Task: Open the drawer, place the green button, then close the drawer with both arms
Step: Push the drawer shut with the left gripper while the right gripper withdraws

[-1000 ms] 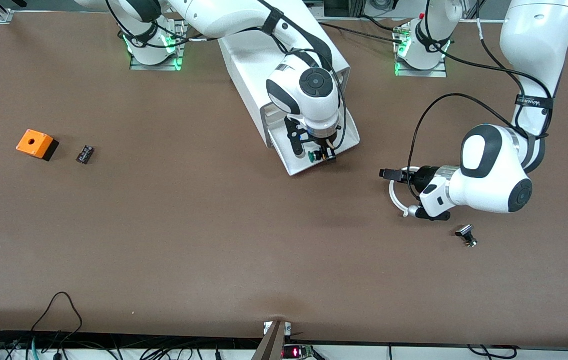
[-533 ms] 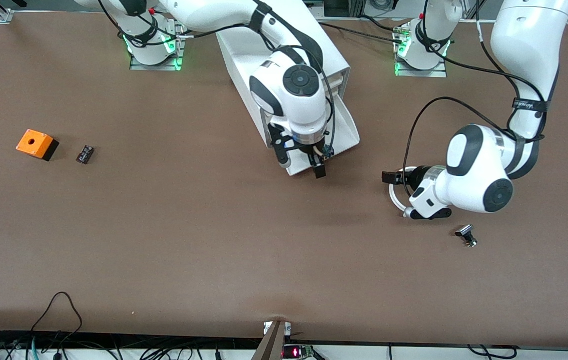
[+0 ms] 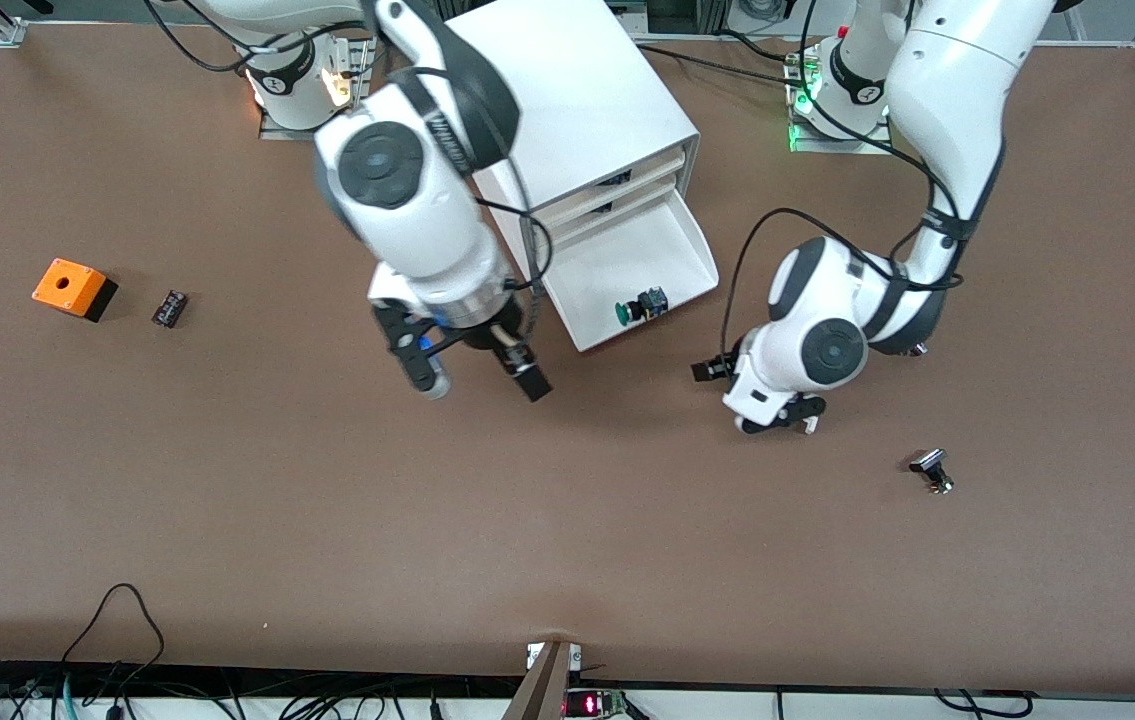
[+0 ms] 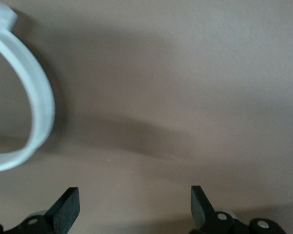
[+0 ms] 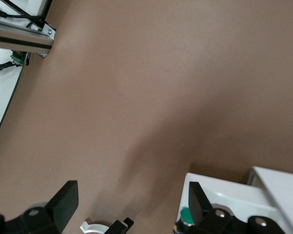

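Green-capped, the button [image 3: 638, 306] is now lying in the drawer [image 3: 672, 243], which is standing pulled out from the cabinet [image 3: 567, 90]. Within 1 second the right gripper [image 3: 472, 372] has let go and is lifting away, now hanging over bare table just beside the drawer's front, its jaws spread and empty. Meanwhile the left gripper [image 3: 710, 369] is closing in toward the drawer, jaws spread. Placing looks done; only closing remains.

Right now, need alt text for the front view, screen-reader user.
A green-capped button lies in the open bottom drawer of a white cabinet. The right gripper hangs open over bare table near the drawer's front; the left gripper, also open, is low toward the left arm's end.
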`<state>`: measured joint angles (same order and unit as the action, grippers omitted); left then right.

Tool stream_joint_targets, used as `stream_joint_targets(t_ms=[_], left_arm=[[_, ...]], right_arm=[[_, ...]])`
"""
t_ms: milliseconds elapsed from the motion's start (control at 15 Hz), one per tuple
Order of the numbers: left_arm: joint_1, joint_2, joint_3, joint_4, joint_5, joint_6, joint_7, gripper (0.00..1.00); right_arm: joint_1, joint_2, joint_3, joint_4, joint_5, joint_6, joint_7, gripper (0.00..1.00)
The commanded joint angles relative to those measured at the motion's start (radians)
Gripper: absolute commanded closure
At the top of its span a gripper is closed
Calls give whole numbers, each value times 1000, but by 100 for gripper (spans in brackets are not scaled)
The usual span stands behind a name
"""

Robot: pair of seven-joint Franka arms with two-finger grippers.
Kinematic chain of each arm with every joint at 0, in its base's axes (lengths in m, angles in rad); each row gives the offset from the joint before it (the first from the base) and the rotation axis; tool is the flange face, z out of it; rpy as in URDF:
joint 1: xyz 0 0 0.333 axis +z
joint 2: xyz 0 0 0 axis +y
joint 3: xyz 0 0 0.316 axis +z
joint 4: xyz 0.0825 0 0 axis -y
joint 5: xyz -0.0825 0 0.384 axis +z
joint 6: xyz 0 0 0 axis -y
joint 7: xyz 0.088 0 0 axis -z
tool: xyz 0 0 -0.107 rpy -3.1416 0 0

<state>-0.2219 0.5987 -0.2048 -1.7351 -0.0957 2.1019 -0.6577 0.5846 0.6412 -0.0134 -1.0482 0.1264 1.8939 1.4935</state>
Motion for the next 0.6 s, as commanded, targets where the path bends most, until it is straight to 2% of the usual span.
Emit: stream_joint_targets(t_ms=[0,200,267,400,533], left_arm=[[-36,-51,-1,-66,28,47,-89,0],[-74,-63,-13,-95,14,64,-158,0],[-65,-79,-40,-118,13,66,-158,0],[-57,-105,-73,-162,-2,67,-158,0],[-57,-108,-119,-172,-65,69,-168,0]], right_arm=[[-80,-47,15,-16,29,-113,-186,0],[-175,-90,13,-30,27,-237,-445,0],[-204,-107,13,-44,29,-257,-535,0],[-244,-158,3,-107,26,-260,-684,0],[-304,-198,6,-165,16,-263,-823,0]])
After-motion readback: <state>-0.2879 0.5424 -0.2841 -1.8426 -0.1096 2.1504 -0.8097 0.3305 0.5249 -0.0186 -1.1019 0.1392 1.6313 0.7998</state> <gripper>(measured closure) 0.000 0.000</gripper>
